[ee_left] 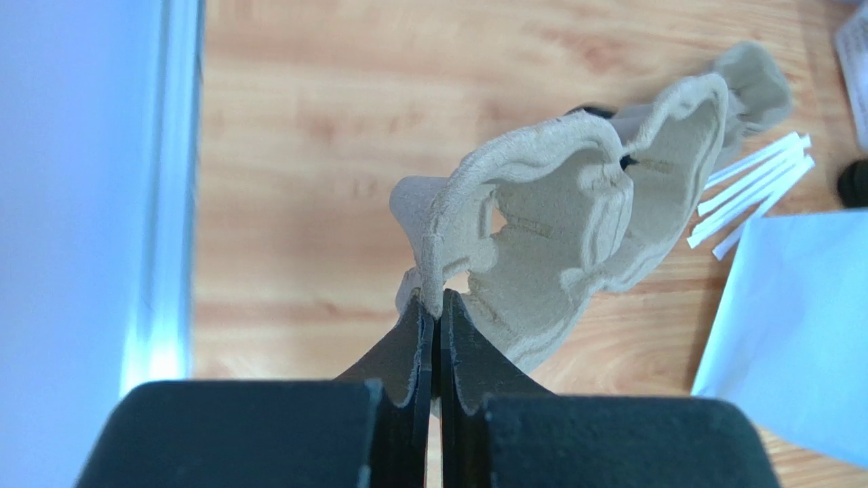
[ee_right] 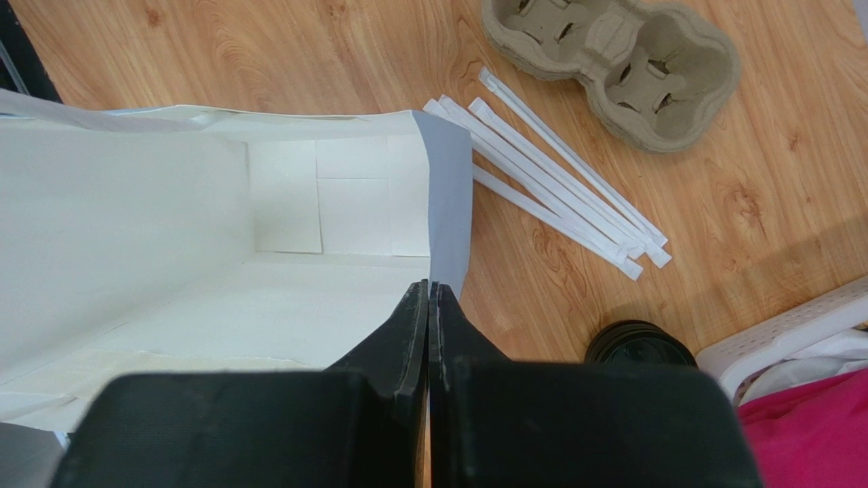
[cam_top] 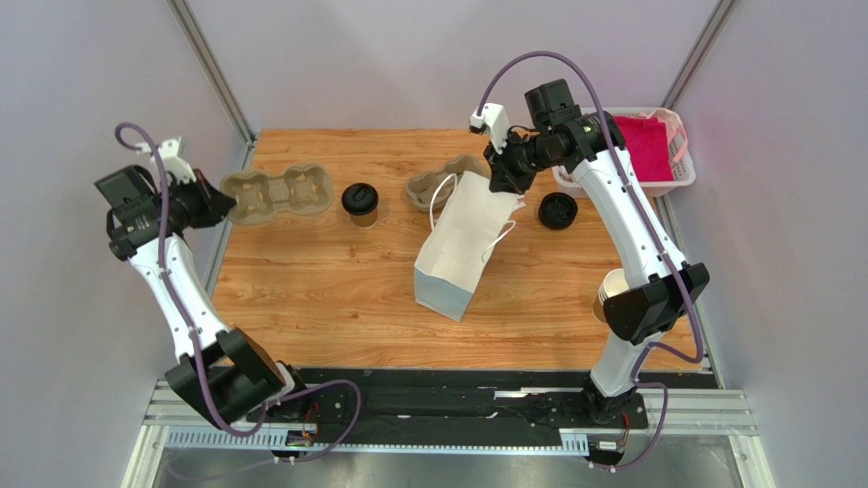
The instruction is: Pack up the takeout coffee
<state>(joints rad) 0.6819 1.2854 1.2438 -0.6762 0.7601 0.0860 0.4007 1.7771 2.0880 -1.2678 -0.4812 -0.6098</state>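
The takeout coffee [cam_top: 360, 203], a brown cup with a black lid, stands on the table's far middle. My left gripper [cam_top: 219, 206] is shut on the rim of a grey pulp cup carrier [cam_top: 277, 192] at the far left; the left wrist view shows the carrier [ee_left: 550, 234] tilted up above the wood, pinched between my fingertips [ee_left: 436, 305]. My right gripper [cam_top: 506, 175] is shut on the top edge of a white paper bag [cam_top: 464, 244]. In the right wrist view the bag [ee_right: 204, 254] hangs open and looks empty, its rim held at my gripper [ee_right: 430, 295].
A second pulp carrier [cam_top: 438, 183] lies behind the bag, with wrapped straws [ee_right: 555, 173] beside it. Loose black lids [cam_top: 557, 210] sit right of the bag. A white basket [cam_top: 685, 163] with pink cloth stands far right. A stack of cups [cam_top: 609, 295] is near the right arm.
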